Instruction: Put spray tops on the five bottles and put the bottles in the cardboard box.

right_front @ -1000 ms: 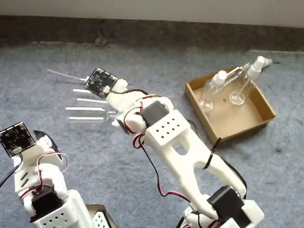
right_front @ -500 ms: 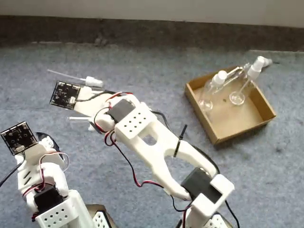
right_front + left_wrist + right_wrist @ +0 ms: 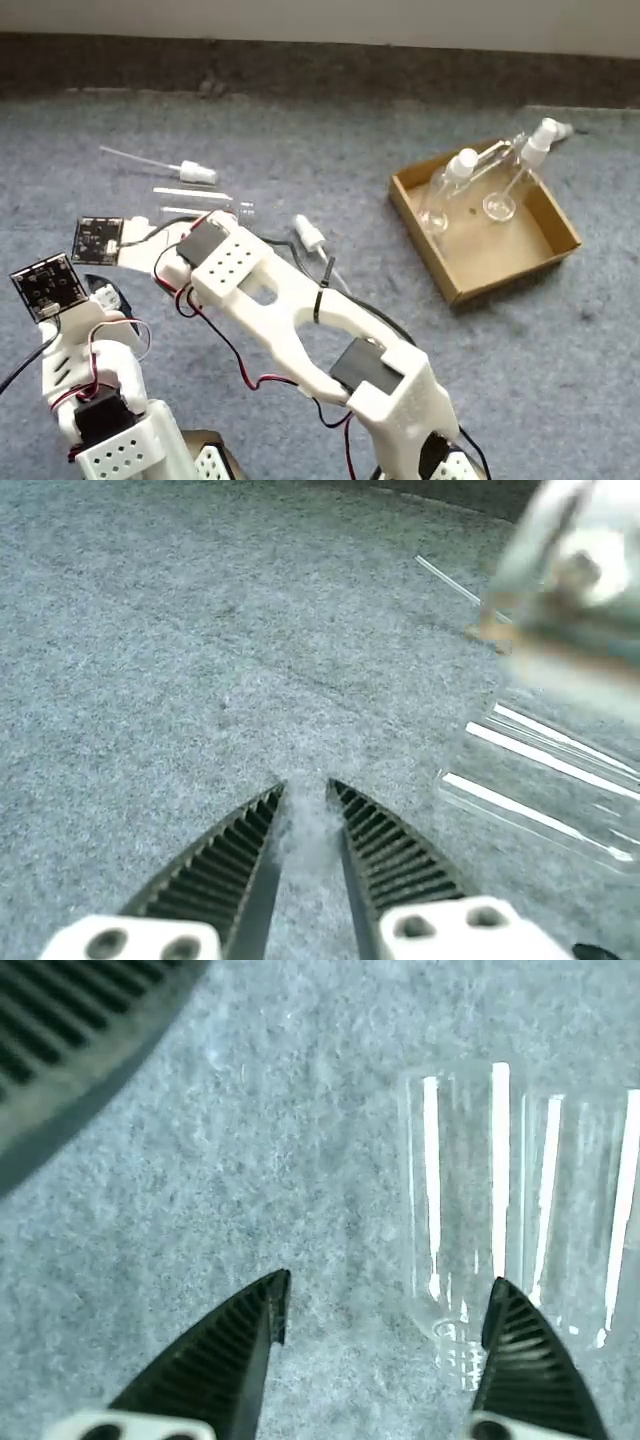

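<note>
Two clear bottles (image 3: 196, 202) without tops lie on the grey carpet, left of centre. Two white spray tops rest near them, one with a long tube (image 3: 197, 172), one (image 3: 310, 236) further right. The cardboard box (image 3: 563, 218) at the right holds three capped bottles (image 3: 448, 186). My right gripper (image 3: 385, 1295) is open, low over the carpet, with a bottle (image 3: 500, 1210) lying by one fingertip. My left gripper (image 3: 307, 785) is slightly open and holds nothing; the bottles (image 3: 545, 780) lie off to its side.
A dark strip of floor (image 3: 320, 60) borders the carpet at the far edge. The right arm (image 3: 300, 320) stretches diagonally across the near middle. A ribbed finger (image 3: 60, 1030) of the left gripper lies close to my right gripper. Bare carpet lies between bottles and box.
The right arm has swung left and toward the near side, uncovering both spray tops. Its gripper now sits close to the left gripper. The left arm has barely moved.
</note>
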You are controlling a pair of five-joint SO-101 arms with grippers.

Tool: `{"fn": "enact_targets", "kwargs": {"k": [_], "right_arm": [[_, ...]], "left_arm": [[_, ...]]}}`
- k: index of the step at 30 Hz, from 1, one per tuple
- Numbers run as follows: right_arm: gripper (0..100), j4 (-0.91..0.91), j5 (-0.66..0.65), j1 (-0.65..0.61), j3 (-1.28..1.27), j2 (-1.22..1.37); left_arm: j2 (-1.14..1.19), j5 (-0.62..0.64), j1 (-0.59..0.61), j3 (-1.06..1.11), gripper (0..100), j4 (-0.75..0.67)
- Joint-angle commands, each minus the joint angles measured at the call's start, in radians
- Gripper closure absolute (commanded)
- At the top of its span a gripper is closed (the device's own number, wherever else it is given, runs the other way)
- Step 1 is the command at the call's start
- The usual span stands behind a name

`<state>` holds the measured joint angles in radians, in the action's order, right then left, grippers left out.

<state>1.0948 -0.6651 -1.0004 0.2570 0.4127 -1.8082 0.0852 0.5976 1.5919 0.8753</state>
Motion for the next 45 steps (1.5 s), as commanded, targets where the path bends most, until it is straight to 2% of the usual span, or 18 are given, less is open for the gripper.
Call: {"fn": "enact_targets", "kwargs": {"k": [1,5,13,19,33,35,41,45], "right_arm": [[73.1,0.007,-0.034,-0.004,0.065,0.002],[71.4,0.007,-0.097,-0.001,0.065,0.035],[69.0,0.01,-0.115,0.051,0.119,0.105],[69.0,0.165,-0.117,0.039,0.249,0.11],[69.2,0.122,-0.117,0.039,0.297,0.297],[71.3,0.128,-0.117,0.036,0.297,0.294],[91.3,0.127,-0.117,0.038,0.297,0.285],[93.1,0.188,-0.118,0.033,0.306,0.274]], "left_arm": [[-0.01,-0.008,-0.019,-0.002,100,-0.028],[-0.01,-0.008,-0.019,-0.002,100,-0.028],[-0.01,-0.008,-0.019,-0.002,100,-0.028],[-0.01,-0.008,-0.019,-0.002,100,-0.028],[-0.01,-0.008,-0.019,-0.002,100,-0.028],[-0.01,-0.008,-0.019,0.004,100,-0.029],[-0.012,-0.009,-0.018,0.025,100,-0.034],[-0.012,-0.009,-0.018,0.027,100,-0.034]]}}
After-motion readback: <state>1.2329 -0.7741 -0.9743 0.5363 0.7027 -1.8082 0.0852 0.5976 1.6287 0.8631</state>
